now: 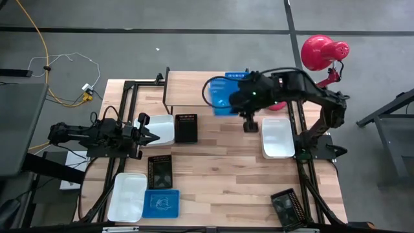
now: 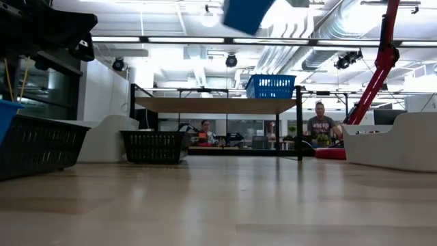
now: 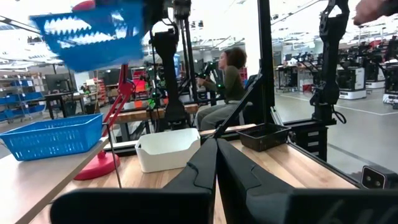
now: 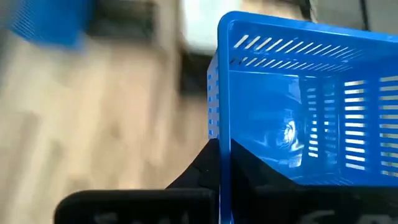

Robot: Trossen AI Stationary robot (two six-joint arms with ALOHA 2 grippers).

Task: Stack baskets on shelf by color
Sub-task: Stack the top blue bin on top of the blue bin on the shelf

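My right gripper [image 4: 221,148] is shut on a bright blue basket [image 1: 220,97] and holds it in the air at the shelf's right part [image 1: 194,87]. That basket also shows high up in the low view [image 2: 247,14]. A second blue basket [image 1: 237,77] stands on the shelf's right end on its base. My left gripper [image 3: 216,163] is shut and touches nothing. It waits at the table's left side [image 1: 152,133], beside a white basket [image 1: 164,128] and a black basket [image 1: 186,127] on the table. My right gripper holds the blue basket by one side wall [image 4: 219,118], near a corner of the rim. One finger [image 4: 200,167] is outside the wall and the other is inside the basket. The basket is lifted clear of table and shelf and sits tilted in the hold.
More baskets lie on the table: a white one [image 1: 278,137] at the right, a black one [image 1: 160,171], a white one [image 1: 127,196] and a blue one [image 1: 160,202] at the near left, and a black one [image 1: 288,207] at the near right. A red lamp [image 1: 321,52] stands on the table just right of the shelf. People sit in the room behind.
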